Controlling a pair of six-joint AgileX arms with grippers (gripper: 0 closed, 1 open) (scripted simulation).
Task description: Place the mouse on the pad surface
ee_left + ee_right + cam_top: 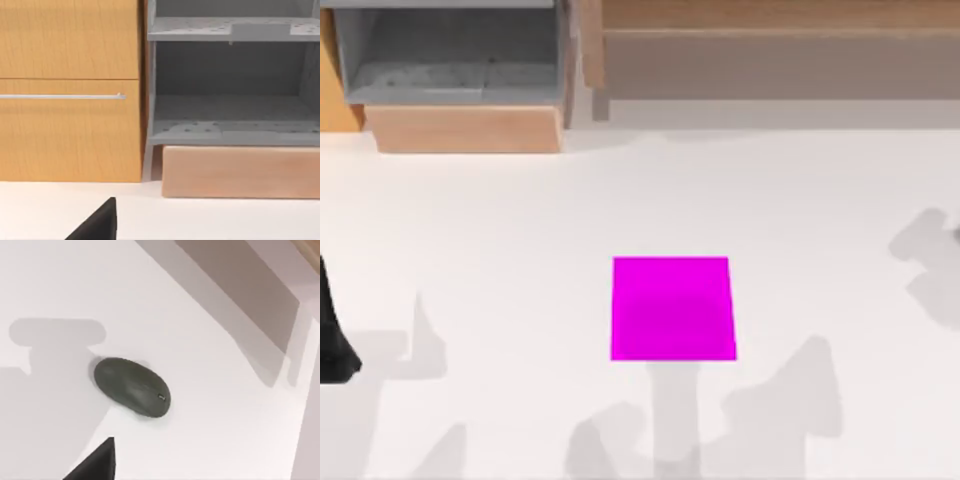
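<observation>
Grey mouse (132, 387) lies on the white table (210, 430), not yet on the bare pad (672, 308); gripper state unclear.

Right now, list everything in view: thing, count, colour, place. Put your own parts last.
pad: one, bright magenta, flat on the table near the top view's centre.
mouse: one, dark grey, lying on the table under the right wrist camera, not on the pad.
table: one, white, beneath everything.
shelf unit: one, grey, back left of the table.
drawer cabinet: one, orange wood, beside the shelf unit.
left arm: one, black, at the table's left edge.
</observation>
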